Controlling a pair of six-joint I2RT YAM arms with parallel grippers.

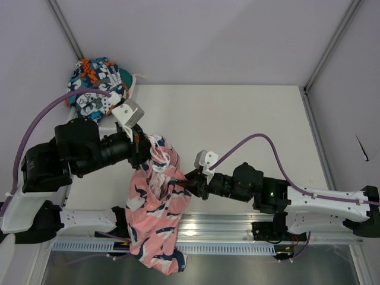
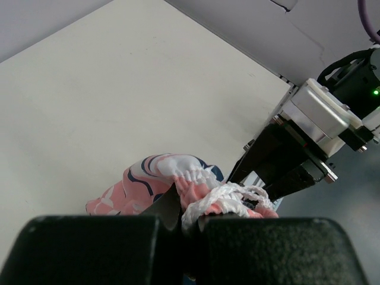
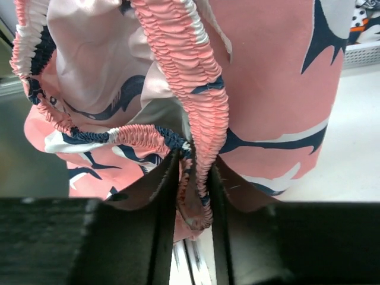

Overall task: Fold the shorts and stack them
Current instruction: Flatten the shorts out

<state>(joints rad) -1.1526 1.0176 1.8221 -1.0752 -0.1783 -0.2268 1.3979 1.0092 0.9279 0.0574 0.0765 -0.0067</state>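
The pink shorts [image 1: 155, 205] with navy-and-white shark print hang bunched off the table's front edge, held up at the waistband. My left gripper [image 1: 144, 148] is shut on the waistband and the white drawstring [image 2: 222, 199], seen close up in the left wrist view. My right gripper [image 1: 189, 181] comes in from the right. Its jaws [image 3: 196, 163] are closed on the gathered elastic waistband [image 3: 196, 77]. A second pair of shorts [image 1: 98, 89], in a teal, orange and navy print, lies crumpled at the table's far left corner.
The white table [image 1: 249, 124] stretches behind and to the right of the arms. A metal rail [image 1: 237, 228] runs along the near edge, and the pink fabric drapes over it. Slanted frame posts [image 1: 332, 41] stand at the back corners.
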